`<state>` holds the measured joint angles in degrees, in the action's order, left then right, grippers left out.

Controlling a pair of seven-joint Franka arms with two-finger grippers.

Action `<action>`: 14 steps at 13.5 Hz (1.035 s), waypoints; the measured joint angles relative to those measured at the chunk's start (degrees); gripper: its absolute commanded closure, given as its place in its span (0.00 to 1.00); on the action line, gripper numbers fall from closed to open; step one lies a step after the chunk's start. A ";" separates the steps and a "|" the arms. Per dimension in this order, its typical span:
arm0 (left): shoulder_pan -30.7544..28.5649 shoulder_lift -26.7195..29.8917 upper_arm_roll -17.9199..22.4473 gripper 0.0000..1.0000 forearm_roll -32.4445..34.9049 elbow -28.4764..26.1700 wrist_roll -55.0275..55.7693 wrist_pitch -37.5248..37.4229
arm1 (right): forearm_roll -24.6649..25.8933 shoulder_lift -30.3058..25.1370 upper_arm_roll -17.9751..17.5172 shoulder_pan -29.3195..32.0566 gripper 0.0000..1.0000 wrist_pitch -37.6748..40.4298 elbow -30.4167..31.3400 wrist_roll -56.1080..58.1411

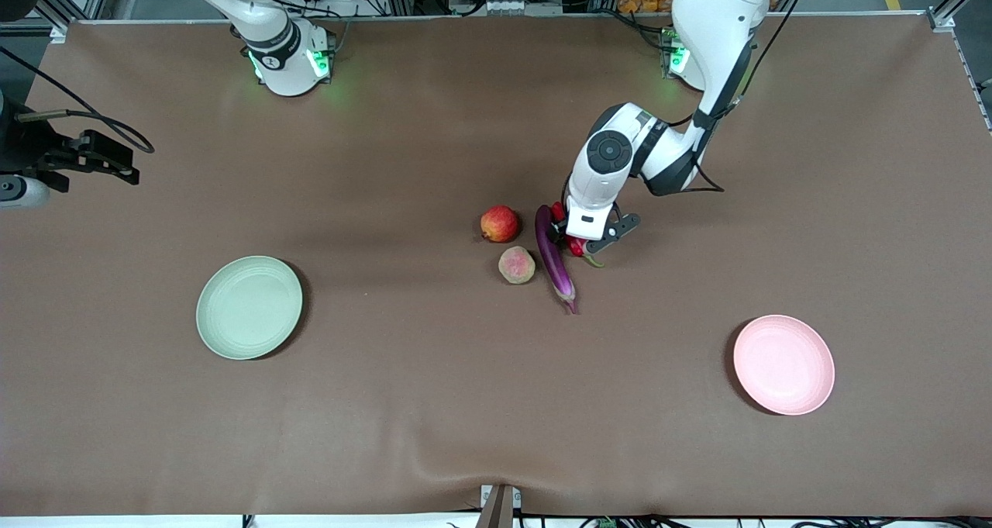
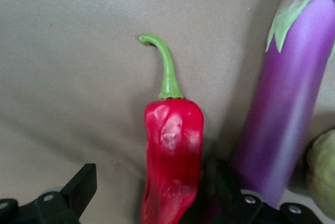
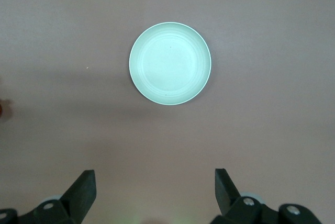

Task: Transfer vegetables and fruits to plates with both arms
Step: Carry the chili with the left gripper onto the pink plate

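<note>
Four pieces of produce lie clustered at the middle of the brown table (image 1: 434, 404), and we look first at the red chili pepper (image 2: 172, 166): wrinkled, glossy, with a thin curved green stem, lying on the cloth just beside the eggplant (image 1: 554, 258) on the side toward the left arm's end. The left gripper (image 2: 149, 195) is low over it with its fingers spread wide, one finger on each side of the pepper and one of them wedged between pepper and eggplant; we see no pinch on it. The eggplant is long, slender and shiny purple, its green cap at the end nearer the front camera. Toward the right arm's end from it sit the red-orange pomegranate-like fruit (image 1: 500, 224) and, nearer the front camera, the smaller pink-and-green peach-like fruit (image 1: 517, 265), close to the eggplant. We find the pale green plate (image 1: 249, 307) well apart toward the right arm's end, and the pale pink plate (image 1: 783, 365) toward the left arm's end. The right gripper (image 3: 154, 192) waits high over the table near the green plate, jaws spread and holding nothing.
</note>
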<state>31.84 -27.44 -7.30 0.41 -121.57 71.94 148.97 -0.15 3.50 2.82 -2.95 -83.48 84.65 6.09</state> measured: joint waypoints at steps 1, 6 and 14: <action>-0.01 -0.45 0.02 0.32 0.00 0.00 0.00 0.70 | 0.00 0.00 0.00 0.00 0.00 0.01 0.00 0.00; -0.41 -1.37 0.16 1.00 0.00 0.45 0.00 2.04 | 0.00 0.01 0.00 -0.01 0.00 0.02 0.00 0.00; -11.37 5.53 1.06 1.00 0.11 5.99 -4.60 -10.26 | 0.00 0.01 -0.04 -0.21 0.00 0.03 0.00 0.00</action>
<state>20.47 -21.91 -6.24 0.51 -115.58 67.35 138.70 -0.15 3.51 2.79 -3.16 -83.45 84.65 6.09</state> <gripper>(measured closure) 0.648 0.000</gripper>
